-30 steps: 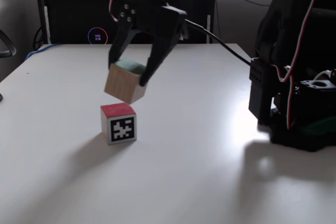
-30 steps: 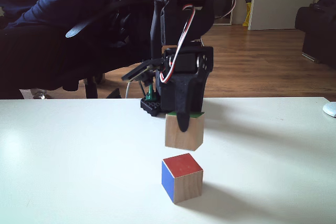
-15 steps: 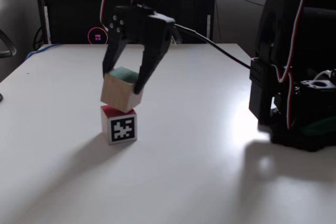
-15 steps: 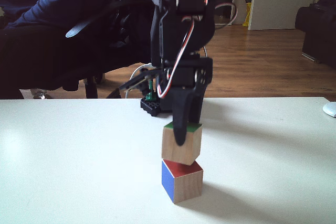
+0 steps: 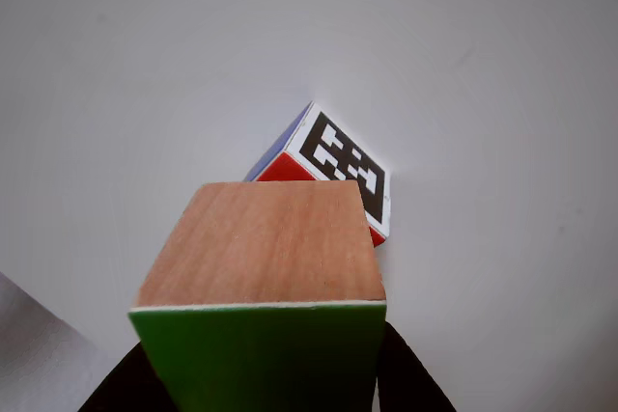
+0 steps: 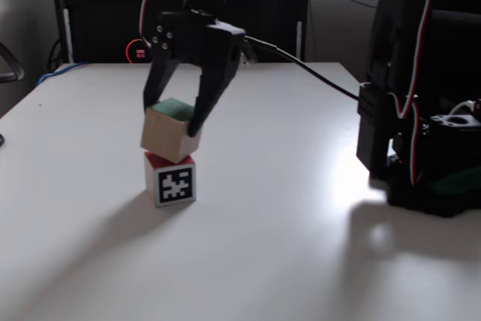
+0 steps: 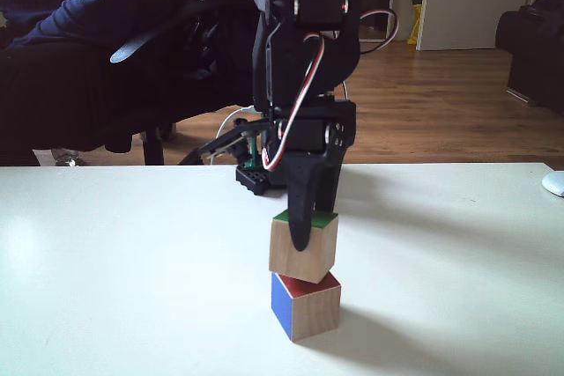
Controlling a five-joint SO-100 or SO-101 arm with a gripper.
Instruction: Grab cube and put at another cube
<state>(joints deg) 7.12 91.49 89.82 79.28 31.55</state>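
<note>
The cube (image 6: 167, 134), light wood with a green top face, rests tilted on the red top of another cube (image 6: 174, 183), which shows its black-and-white tag. My gripper (image 6: 171, 119) reaches down from above and is shut on the cube, one finger on each side. From the opposite side of the table, the cube (image 7: 302, 250) sits slightly left of centre on another cube (image 7: 305, 306), whose blue face shows, with my gripper (image 7: 304, 228) over it. The other view looks down along the cube (image 5: 261, 248) onto another cube (image 5: 340, 159) beneath it.
The arm's black base (image 6: 421, 148) stands at the table's right side with cables trailing behind. A black cabinet (image 6: 105, 28) lies beyond the far table edge. A seated person (image 7: 79, 33) is behind the table, and a white object (image 7: 553, 184) lies at its right edge.
My gripper has lowered the cube and shifted it left. It hung above and beside another cube a second ago and now sits on its red top.
</note>
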